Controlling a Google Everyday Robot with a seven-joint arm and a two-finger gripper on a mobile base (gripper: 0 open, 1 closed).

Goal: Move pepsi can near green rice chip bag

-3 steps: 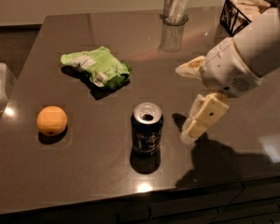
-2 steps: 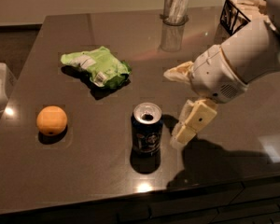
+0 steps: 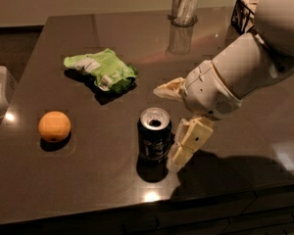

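Camera view: the pepsi can stands upright near the worktop's front edge; the gripper gapes wide just right of it, grasping nothing; the green rice chip bag lies farther back and left; an orange sits toward the left edge; a glass tumbler stands at the back edge.

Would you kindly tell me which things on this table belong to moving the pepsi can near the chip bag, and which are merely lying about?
Part of the job: pepsi can, upright near the front edge; green rice chip bag, further back and left; gripper, beside the can on its right, jaws open.

Just lying about: orange; glass tumbler; black wire basket.
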